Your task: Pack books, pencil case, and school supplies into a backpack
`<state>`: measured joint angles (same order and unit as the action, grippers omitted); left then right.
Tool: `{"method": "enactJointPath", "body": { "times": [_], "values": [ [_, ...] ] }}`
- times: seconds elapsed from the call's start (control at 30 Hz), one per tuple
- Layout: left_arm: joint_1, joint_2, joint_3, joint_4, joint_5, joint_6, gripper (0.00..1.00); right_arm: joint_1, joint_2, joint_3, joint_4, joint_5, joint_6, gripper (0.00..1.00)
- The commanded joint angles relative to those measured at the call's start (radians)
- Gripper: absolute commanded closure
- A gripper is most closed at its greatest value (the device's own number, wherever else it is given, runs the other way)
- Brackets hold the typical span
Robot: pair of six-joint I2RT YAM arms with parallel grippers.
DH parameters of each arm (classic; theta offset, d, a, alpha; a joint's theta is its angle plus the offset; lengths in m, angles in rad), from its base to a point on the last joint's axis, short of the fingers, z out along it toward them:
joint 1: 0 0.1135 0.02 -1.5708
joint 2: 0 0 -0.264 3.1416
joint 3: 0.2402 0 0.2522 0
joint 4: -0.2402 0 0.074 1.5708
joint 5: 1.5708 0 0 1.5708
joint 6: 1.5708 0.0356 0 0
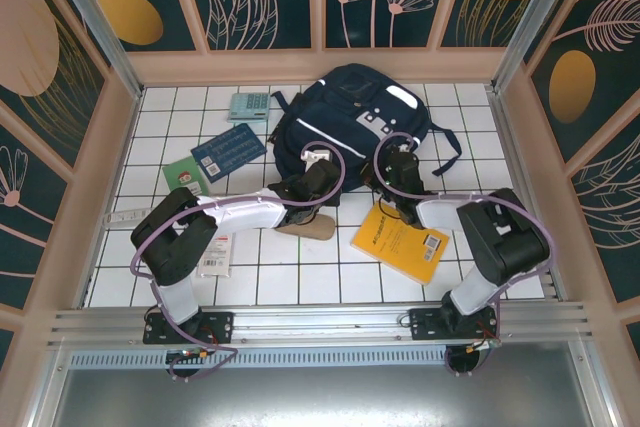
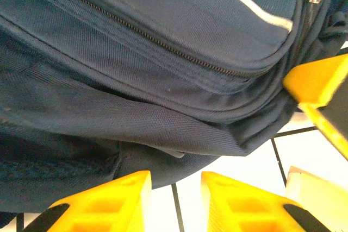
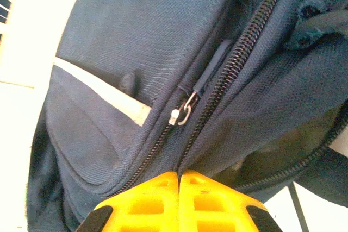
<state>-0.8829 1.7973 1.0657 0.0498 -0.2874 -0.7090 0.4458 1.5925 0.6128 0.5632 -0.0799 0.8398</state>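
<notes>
Top external, near row: white packet (image 1: 215, 257) by the left arm, yellow book (image 1: 400, 240) by the right arm, both flat on the tabletop (image 1: 300, 282)
Pencil case (image 1: 308, 227): just behind them, under the left forearm
Left hand (image 2: 175, 180): fingers spread, tile between them, at the backpack (image 1: 350, 117) near edge
Right hand (image 3: 178, 177): fingers pressed together on the backpack zipper line; whether fabric is caught cannot be told
Backpack position: centre of tabletop, far half
Green book (image 1: 183, 175), blue book (image 1: 228, 152): left of backpack, adjacent
Calculator (image 1: 248, 105): far left of backpack
</notes>
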Motion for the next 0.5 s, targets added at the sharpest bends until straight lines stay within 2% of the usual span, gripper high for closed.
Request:
{"method": "enactJointPath", "body": {
  "times": [0.0,0.27,0.47],
  "values": [
    [0.0,-0.011,-0.007,0.023,0.023,0.0,0.69,-0.002,-0.083,0.048,0.024,0.04,-0.049,1.0],
    [0.0,0.024,0.03,0.019,0.007,-0.003,0.69,-0.002,-0.143,0.056,-0.002,0.041,-0.053,1.0],
    [0.0,0.08,0.093,-0.02,-0.064,-0.02,0.68,0.002,-0.167,0.056,-0.004,0.031,-0.056,1.0]
  ]
}}
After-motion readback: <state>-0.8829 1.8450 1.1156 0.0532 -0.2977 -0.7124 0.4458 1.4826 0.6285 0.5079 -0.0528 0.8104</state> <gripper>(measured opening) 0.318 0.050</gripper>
